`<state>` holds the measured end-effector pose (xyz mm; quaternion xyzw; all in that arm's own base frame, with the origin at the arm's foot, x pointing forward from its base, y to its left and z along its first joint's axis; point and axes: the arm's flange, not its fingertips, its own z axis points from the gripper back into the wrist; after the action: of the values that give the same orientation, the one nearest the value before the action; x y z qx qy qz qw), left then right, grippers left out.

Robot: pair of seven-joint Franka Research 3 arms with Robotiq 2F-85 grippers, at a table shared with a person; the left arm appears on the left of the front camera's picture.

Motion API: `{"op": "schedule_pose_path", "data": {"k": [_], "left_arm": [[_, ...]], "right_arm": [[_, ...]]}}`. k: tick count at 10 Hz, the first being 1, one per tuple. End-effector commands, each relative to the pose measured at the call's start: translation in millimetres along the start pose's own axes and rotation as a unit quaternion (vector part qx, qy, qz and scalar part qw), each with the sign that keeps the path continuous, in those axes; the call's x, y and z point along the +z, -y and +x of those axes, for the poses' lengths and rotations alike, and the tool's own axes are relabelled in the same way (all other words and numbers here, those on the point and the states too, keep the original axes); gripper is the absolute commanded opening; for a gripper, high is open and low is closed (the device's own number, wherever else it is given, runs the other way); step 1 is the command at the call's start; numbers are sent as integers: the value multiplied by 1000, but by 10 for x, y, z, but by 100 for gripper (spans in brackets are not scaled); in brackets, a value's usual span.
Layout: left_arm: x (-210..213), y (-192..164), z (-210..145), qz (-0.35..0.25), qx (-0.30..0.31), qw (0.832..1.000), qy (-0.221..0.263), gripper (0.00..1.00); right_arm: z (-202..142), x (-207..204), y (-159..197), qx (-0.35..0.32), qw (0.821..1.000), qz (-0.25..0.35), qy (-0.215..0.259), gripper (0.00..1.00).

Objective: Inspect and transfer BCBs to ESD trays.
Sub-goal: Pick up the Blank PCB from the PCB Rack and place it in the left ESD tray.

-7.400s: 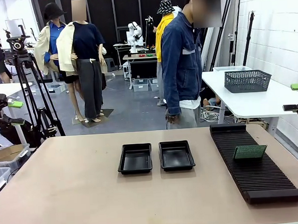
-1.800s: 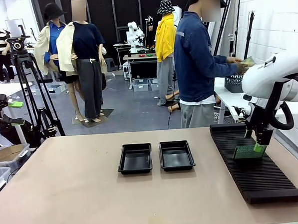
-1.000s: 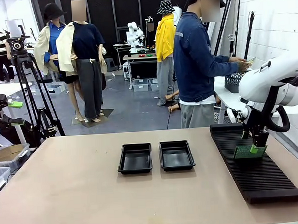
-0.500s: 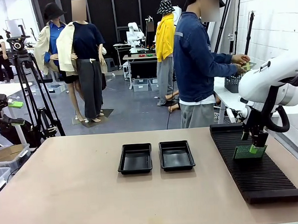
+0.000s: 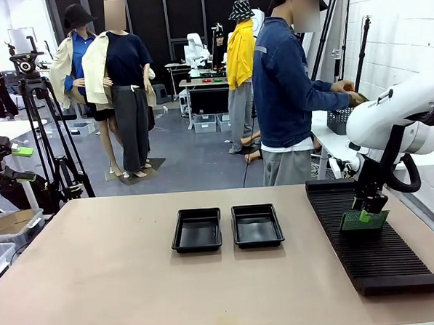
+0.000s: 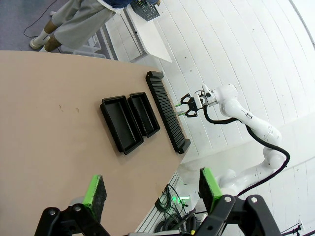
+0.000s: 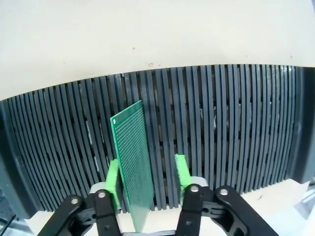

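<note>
BCB (image 7: 130, 152): upright in the slotted rack (image 5: 375, 260), pick-up under way.
The right gripper (image 7: 146, 174) straddles the board. Its jaws, wide apart a second ago, have drawn in about halfway. One green pad (image 7: 112, 177) is at the board's face and the other stands just clear, so nothing is clamped yet. Judged stage: grasp closing, lift to follow. Both ESD trays (image 5: 198, 211), mid-table and well apart from the rack, hold no board, as before. The left gripper (image 6: 151, 187) hangs high over the table (image 5: 99, 270), jaws fully apart and holding nothing.
</note>
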<state>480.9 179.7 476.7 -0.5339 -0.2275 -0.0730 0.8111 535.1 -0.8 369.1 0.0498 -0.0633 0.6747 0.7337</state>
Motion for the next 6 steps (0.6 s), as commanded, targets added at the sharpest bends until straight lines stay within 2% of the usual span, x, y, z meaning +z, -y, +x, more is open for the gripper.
{"op": "schedule_pose_path", "data": {"k": [1,4,5,6], "left_arm": [[9,15,8,2,5,1000,2,100],[9,15,8,2,5,1000,2,100],[9,15,8,2,5,1000,2,100],[9,15,8,2,5,1000,2,100]], "right_arm": [[11,5,54,-10,1000,8,-7,33],[16,9,65,-11,1000,10,-10,6],[18,12,69,-12,1000,9,-11,0],[20,10,72,-12,1000,10,-11,0]]}}
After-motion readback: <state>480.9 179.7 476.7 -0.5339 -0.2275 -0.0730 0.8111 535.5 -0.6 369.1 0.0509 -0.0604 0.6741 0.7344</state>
